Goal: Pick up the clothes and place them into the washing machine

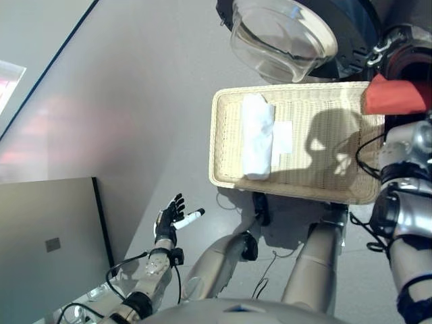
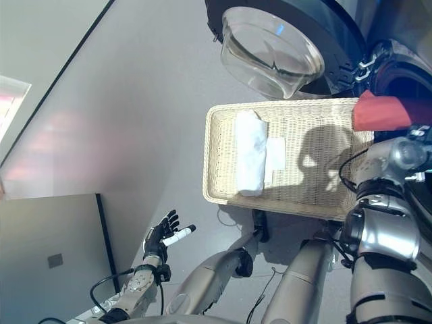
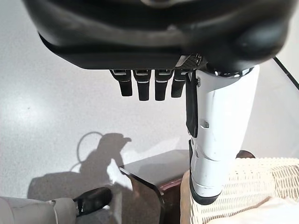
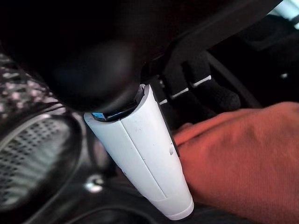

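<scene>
A red cloth (image 1: 395, 94) hangs at the mouth of the washing machine (image 1: 408, 64), at the far right. My right hand (image 4: 196, 88) is shut on the red cloth (image 4: 243, 154), pinching it between thumb and fingers, with the perforated drum (image 4: 32, 154) just beside. A folded white cloth (image 1: 256, 135) lies in the left part of the wicker basket (image 1: 219, 135). My left hand (image 1: 172, 219) hangs low at the left over the floor, open, holding nothing, well short of the basket.
The washer's round glass door (image 1: 280, 37) stands open beyond the basket. A small white sheet (image 1: 283, 138) lies in the basket beside the white cloth. A grey cabinet (image 1: 47, 243) stands at the lower left. The basket rests on a dark stand (image 3: 154, 172).
</scene>
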You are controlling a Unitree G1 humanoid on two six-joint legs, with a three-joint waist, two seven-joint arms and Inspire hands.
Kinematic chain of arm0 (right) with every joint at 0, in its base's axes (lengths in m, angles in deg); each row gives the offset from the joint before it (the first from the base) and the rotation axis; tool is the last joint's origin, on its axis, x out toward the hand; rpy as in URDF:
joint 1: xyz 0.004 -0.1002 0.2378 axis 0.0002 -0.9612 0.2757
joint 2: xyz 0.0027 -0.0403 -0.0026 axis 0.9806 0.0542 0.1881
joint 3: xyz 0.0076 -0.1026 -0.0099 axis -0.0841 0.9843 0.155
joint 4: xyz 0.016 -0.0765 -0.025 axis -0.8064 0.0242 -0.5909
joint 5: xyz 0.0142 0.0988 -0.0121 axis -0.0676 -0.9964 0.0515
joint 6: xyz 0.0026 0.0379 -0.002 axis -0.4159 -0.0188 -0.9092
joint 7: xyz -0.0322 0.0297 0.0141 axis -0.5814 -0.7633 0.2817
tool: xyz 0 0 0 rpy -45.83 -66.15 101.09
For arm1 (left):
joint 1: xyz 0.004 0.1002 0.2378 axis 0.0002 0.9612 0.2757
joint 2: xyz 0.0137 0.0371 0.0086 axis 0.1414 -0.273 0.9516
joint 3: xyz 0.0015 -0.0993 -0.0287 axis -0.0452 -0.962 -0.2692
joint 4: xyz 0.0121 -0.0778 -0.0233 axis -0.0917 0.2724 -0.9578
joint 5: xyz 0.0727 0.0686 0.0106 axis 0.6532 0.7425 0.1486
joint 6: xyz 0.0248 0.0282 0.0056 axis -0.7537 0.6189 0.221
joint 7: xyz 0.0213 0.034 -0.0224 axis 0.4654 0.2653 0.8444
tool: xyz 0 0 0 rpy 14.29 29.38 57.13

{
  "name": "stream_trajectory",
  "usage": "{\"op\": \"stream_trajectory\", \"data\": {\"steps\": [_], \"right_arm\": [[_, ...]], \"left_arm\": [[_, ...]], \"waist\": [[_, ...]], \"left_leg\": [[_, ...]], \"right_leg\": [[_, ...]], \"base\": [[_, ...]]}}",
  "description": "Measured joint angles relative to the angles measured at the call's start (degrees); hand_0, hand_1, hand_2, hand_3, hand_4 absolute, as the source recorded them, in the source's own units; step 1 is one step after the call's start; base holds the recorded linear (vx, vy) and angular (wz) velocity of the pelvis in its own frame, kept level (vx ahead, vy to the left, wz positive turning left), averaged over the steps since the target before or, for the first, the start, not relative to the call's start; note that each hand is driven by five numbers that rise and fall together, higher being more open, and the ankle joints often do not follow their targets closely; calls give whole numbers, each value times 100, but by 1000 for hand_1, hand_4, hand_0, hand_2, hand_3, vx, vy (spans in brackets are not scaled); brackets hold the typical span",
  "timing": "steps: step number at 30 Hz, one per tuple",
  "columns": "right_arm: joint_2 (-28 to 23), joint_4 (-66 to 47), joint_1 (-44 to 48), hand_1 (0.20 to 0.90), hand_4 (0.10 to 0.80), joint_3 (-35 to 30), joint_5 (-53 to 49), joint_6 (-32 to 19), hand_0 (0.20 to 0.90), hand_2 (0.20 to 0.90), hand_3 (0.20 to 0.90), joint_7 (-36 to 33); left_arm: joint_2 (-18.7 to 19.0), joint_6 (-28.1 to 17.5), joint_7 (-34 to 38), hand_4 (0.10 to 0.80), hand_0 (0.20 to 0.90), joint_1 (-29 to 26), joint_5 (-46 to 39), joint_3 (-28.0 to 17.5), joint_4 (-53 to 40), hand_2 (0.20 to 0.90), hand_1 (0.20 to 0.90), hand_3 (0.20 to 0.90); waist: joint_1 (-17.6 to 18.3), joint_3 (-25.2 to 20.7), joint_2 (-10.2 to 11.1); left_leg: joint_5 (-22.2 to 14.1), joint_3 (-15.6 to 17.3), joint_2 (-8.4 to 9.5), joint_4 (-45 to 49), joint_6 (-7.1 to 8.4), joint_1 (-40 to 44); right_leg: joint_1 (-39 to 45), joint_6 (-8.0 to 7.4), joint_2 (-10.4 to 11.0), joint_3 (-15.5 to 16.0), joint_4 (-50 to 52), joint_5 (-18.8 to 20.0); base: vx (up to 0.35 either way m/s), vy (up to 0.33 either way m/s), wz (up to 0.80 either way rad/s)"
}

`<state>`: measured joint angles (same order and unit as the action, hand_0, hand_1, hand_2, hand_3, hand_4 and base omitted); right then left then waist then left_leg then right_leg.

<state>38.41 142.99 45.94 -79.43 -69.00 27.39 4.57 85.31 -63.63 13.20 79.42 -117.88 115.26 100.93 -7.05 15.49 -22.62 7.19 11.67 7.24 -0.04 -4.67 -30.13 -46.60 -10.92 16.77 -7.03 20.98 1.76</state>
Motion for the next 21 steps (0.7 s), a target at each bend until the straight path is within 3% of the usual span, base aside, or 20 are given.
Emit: {"op": "stream_trajectory", "data": {"steps": [4, 10, 20, 21], "right_arm": [[-399, -175, 224, 200, 300, 226, 310, 133, 200, 200, 200, -198], [-844, -857, 754, 200, 300, 462, 867, 235, 200, 200, 200, -547], [-874, -869, 799, 200, 300, 592, 1099, 207, 200, 200, 200, -993], [-873, -869, 790, 444, 475, 592, 1101, 211, 444, 444, 444, -1008]], "left_arm": [[13, -33, -3, 800, 900, 26, 42, -4, -173, 900, 900, 900], [9, -62, -3, 800, 900, 52, 55, 3, -386, 900, 900, 900], [11, -65, 2, 800, 900, 47, 56, 0, -591, 900, 900, 900], [11, -64, 2, 800, 900, 49, 57, 1, -589, 900, 900, 900]], "waist": [[16, 15, -110], [102, 70, -101], [171, 101, -69], [172, 107, -61]], "left_leg": [[-12, 24, 14, -5, 17, -68], [0, 56, 53, 0, -4, -250], [-34, 30, 51, -4, 19, -254], [-34, 30, 52, -4, 19, -254]], "right_leg": [[-134, 0, 6, -28, 100, -38], [-524, 17, -5, -152, 428, -178], [-598, 30, -22, -177, 561, -265], [-599, 29, -22, -176, 561, -267]], "base": [[18, -45, -1], [21, -57, 0], [15, -28, 0], [0, 0, 0]]}}
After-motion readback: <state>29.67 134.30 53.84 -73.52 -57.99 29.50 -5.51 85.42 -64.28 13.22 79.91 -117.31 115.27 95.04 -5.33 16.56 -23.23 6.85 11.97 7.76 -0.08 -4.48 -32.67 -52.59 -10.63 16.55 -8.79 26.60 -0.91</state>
